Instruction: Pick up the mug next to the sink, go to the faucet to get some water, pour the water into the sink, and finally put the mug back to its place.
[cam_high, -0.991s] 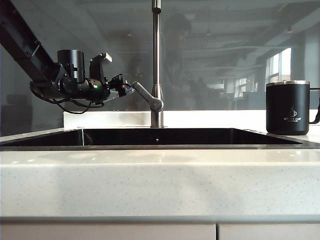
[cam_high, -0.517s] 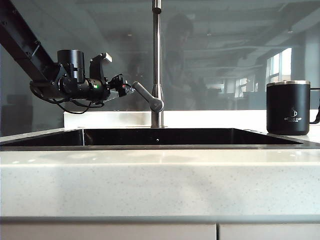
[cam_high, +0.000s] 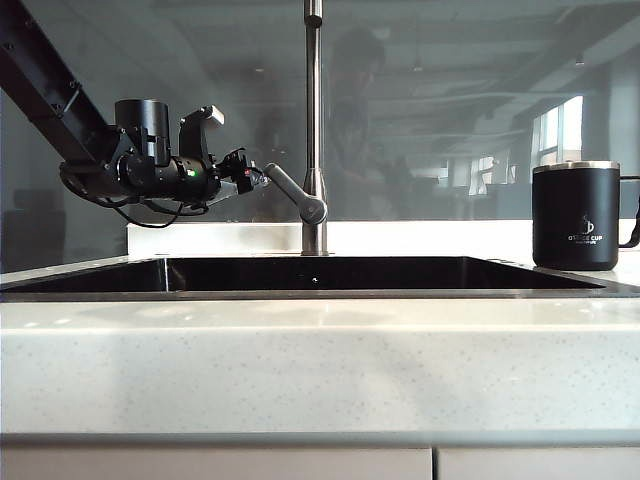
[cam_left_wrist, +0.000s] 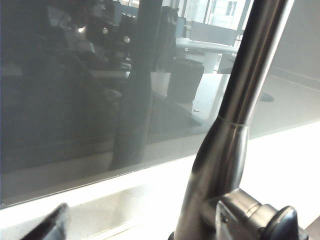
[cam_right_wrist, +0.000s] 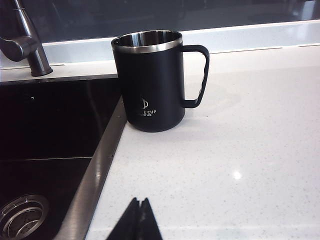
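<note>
One matte black mug (cam_right_wrist: 151, 82), silver rim | left hand (cam_high: 258, 178) open at faucet (cam_high: 314, 120) lever | right hand (cam_right_wrist: 137, 220) closed, empty

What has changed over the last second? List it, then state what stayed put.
Nothing visibly changed. The left gripper stays at the end of the faucet lever, jaws wide, with no grip to be seen. The mug stands upright on the counter beside the sink, and the right gripper remains shut short of it.
</note>
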